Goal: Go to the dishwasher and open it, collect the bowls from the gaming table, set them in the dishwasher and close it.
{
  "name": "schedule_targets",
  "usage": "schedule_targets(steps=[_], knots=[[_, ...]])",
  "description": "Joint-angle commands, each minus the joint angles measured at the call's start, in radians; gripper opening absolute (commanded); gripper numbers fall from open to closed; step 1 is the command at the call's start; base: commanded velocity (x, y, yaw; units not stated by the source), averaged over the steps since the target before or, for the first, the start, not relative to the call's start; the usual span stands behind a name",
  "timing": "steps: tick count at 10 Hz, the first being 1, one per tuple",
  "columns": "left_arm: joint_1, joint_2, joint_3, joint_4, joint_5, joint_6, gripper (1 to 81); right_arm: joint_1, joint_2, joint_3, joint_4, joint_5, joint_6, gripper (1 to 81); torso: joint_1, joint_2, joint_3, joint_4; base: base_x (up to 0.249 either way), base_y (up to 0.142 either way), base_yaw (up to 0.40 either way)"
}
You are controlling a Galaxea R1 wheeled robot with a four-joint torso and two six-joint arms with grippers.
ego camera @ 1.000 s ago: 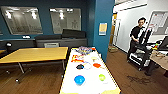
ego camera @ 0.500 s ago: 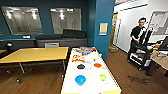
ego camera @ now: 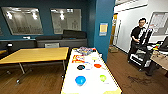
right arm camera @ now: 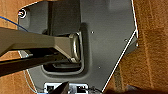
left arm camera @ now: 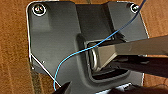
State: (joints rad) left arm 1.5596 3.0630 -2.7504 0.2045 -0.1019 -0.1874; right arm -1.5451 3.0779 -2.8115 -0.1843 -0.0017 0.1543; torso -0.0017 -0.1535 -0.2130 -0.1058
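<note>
Here, stage: the robot faces the gaming table (ego camera: 88, 85) end-on, with the bowls not yet collected
Bowls: a blue bowl (ego camera: 80, 80) nearest the camera, a green bowl (ego camera: 103, 77) beside it toward the table's right edge, a black bowl (ego camera: 80, 67) and a red-orange bowl (ego camera: 97, 65) further up, a pale yellowish one (ego camera: 94, 58) beyond them
Clutter: colourful packets (ego camera: 78, 59) lie further along the white top, close to the far bowls
Surroundings: a wooden-topped table (ego camera: 35, 55) stands to the left; a person (ego camera: 137, 37) stands by a cart (ego camera: 141, 56) on the right, well apart
Risk: I judge the green bowl, near the rim, could be nudged off by a clumsy reach; the light bowls may slide on the smooth top
Grippers: whether either is spread or pressed together I cannot tell; both wrist views look down on brown floor
Relation: the bowls lie ahead on the table, apparently untouched
</note>
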Motion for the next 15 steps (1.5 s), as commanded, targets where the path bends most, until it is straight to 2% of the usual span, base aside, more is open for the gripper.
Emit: schedule_targets(steps=[1,12,15], knots=[[-0.043,0.004,0.003,-0.005,0.050,0.002,81.1,0.052,-0.002,-0.002,-0.006,-0.055,-0.001,81.1,0.002,0.000,0.000,0.000,0.089,0.000,0.000],[-0.043,0.004,0.003,-0.002,0.050,0.002,81.1,0.059,-0.011,-0.014,0.000,-0.049,0.010,81.1,0.003,0.000,0.000,0.000,0.110,0.000,0.000],[-0.042,0.007,0.003,-0.004,0.048,0.002,81.1,0.061,-0.022,-0.011,0.009,-0.046,0.011,81.1,0.004,0.001,0.000,0.000,0.024,0.000,0.000]])
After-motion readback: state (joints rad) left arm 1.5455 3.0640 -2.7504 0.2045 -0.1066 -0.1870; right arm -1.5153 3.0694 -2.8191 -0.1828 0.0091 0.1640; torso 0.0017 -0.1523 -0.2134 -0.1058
